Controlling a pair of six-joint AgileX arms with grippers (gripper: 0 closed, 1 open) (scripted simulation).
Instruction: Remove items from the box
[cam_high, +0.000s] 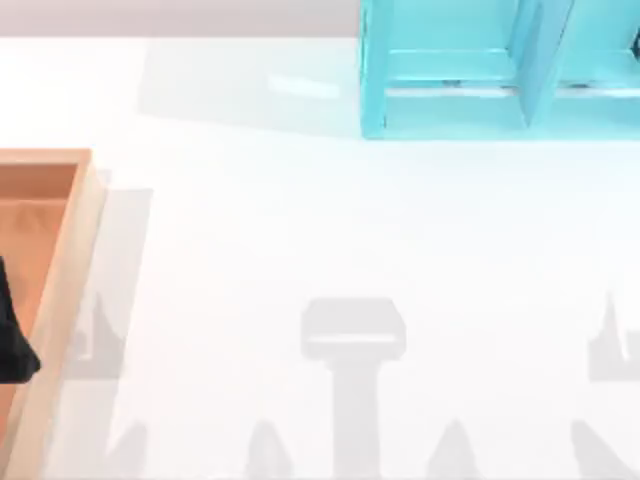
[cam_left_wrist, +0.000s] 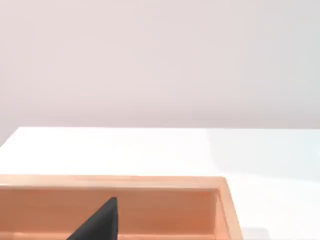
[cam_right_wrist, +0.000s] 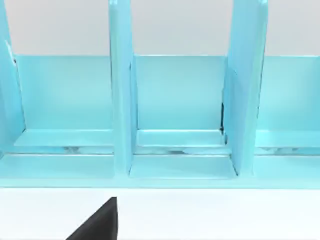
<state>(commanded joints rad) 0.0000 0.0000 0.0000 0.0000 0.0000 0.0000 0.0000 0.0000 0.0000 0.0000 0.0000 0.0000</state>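
The box (cam_high: 60, 300), a shallow wooden tray with a pale rim and orange-brown floor, lies at the table's left edge, cut off by the top view. A dark part of my left gripper (cam_high: 15, 340) hangs over the box floor near that edge. The left wrist view looks along the floor to the box's far rim (cam_left_wrist: 115, 181), with a dark piece of the left gripper (cam_left_wrist: 100, 222) low in front. The items are out of view. My right gripper (cam_right_wrist: 97, 222) is a dark wedge over the white table, facing the shelf.
A turquoise shelf unit (cam_high: 450, 70) with upright dividers (cam_right_wrist: 122, 95) stands at the back right of the table. White tabletop (cam_high: 300, 230) stretches between the box and the shelf, crossed by grey shadows near the front edge.
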